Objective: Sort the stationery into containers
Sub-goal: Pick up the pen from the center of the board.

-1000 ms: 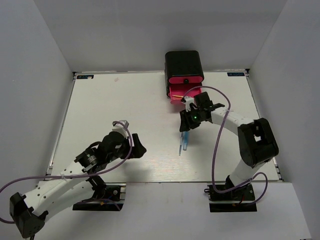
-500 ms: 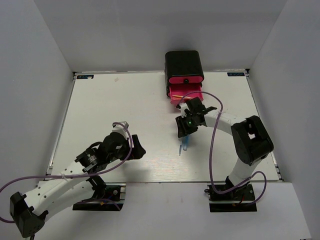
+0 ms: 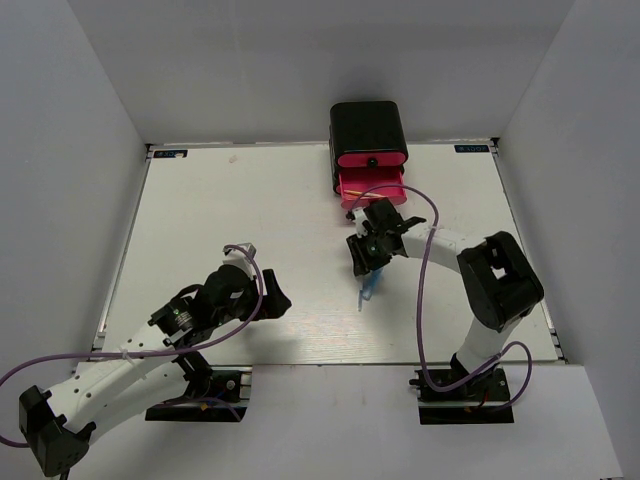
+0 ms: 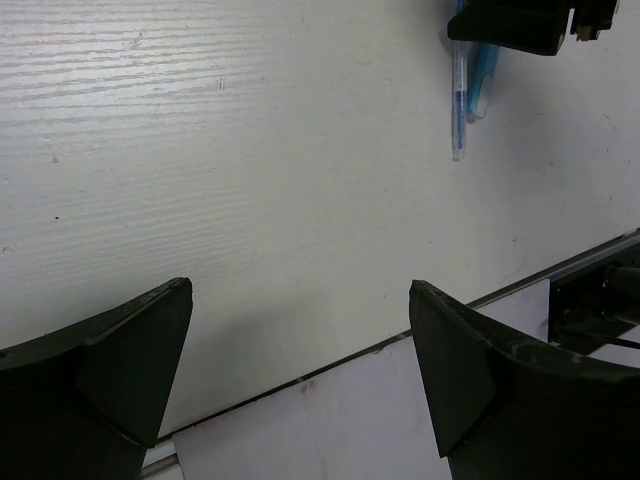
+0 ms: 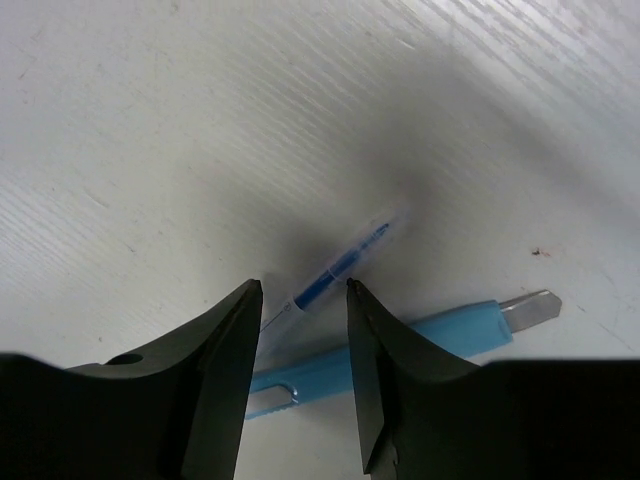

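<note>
Two things lie side by side on the white table: a slim clear pen with blue ink [image 5: 335, 270] and a light blue craft knife. Both also show in the top view [image 3: 369, 288] and in the left wrist view, slim pen [image 4: 458, 105] and knife [image 4: 483, 75]. My right gripper [image 5: 300, 290] is open, low over the table, its fingers on either side of the slim pen; in the top view it [image 3: 366, 258] covers their far ends. The black cabinet [image 3: 368, 130] has a hot-pink drawer [image 3: 372, 186] pulled open. My left gripper [image 4: 300, 300] is open and empty.
The left arm's gripper [image 3: 275, 298] hovers near the table's front edge [image 4: 330, 365], left of the pen and knife. White walls enclose the table on three sides. The right arm's purple cable [image 3: 425, 290] loops above the table.
My right gripper has lowered over the pen and knife. The left arm has barely shifted.
</note>
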Robot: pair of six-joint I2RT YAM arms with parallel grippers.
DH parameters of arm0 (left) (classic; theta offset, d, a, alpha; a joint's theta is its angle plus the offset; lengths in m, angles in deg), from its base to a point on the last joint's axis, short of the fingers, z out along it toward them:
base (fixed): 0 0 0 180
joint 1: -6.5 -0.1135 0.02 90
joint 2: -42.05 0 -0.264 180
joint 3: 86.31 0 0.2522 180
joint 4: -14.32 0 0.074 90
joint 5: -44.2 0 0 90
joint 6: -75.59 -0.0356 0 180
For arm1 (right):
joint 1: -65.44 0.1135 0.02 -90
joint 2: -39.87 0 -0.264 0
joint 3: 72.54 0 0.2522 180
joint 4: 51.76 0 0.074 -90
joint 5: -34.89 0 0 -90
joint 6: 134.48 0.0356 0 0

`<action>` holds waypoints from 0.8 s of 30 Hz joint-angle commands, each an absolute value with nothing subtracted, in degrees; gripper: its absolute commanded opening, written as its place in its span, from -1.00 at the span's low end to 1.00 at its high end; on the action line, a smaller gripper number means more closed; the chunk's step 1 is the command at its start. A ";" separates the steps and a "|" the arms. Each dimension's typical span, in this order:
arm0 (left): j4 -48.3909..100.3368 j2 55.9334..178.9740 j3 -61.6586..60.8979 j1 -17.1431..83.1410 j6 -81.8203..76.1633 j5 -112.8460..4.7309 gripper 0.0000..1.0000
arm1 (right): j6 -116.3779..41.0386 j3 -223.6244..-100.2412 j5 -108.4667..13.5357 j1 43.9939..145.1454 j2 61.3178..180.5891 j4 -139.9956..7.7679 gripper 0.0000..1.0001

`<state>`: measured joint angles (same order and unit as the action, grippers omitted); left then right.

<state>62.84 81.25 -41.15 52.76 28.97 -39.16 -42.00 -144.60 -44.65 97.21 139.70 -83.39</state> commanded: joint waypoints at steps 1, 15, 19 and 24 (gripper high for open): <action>63.23 80.63 -41.35 52.99 29.27 -38.59 0.98 | -43.43 -143.34 -49.65 100.33 142.70 -83.80 -0.09; 63.23 80.10 -41.35 52.99 29.27 -38.59 0.98 | -47.82 -143.16 -52.03 108.42 145.69 -82.57 -0.52; 63.23 80.10 -41.35 52.99 29.27 -38.59 0.98 | -50.28 -143.60 -47.03 110.18 145.61 -83.10 -0.72; 63.23 80.10 -41.35 52.99 29.27 -38.59 0.98 | -54.15 -147.10 -30.80 110.36 143.59 -84.58 -0.84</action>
